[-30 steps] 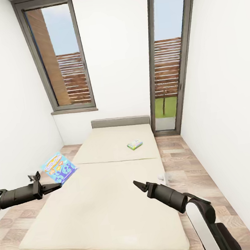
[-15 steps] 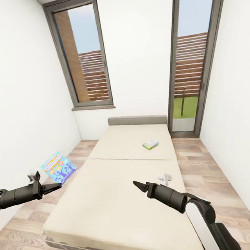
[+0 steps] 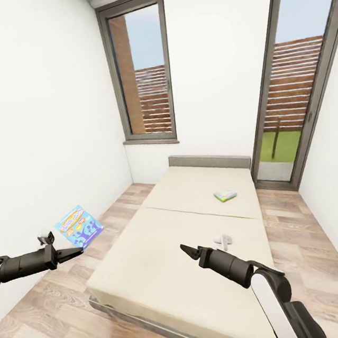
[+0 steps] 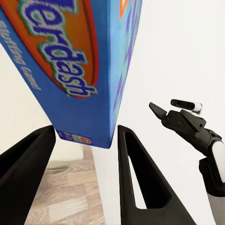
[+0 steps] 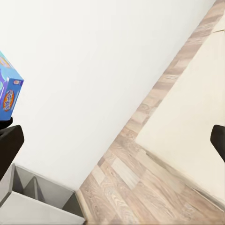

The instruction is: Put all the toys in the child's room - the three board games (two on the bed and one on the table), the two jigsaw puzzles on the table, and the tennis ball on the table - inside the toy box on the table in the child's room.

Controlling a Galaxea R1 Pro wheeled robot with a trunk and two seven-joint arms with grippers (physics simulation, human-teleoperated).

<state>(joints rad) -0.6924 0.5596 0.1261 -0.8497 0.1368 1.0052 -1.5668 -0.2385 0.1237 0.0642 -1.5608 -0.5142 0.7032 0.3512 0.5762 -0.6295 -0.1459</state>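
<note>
1. My left gripper (image 3: 73, 249), at the lower left of the head frame, is clamped on a blue board game (image 3: 79, 226). In the left wrist frame the box's lower edge (image 4: 84, 136) sits between my two dark fingers (image 4: 136, 178), so the box stands up on edge above them, its printed face toward the camera.

2. I judge I carry it upright like this so that the thin box stays clear of the bed (image 3: 150, 267) and the white wall (image 3: 35, 128) on the way.

3. My right gripper (image 3: 186, 250), low in the middle of the head frame, carries nothing; its fingertips look drawn together there, but the right wrist frame shows them at opposite edges, so I cannot tell how far they are parted.

4. A second board game (image 3: 225, 195), pale with a green edge, lies flat on the far half of the mattress, right of centre, well apart from both grippers. It is yet to be collected.

5. A small white object (image 3: 223, 241) shows just beyond my right gripper; it is that arm's own wrist camera.
</note>
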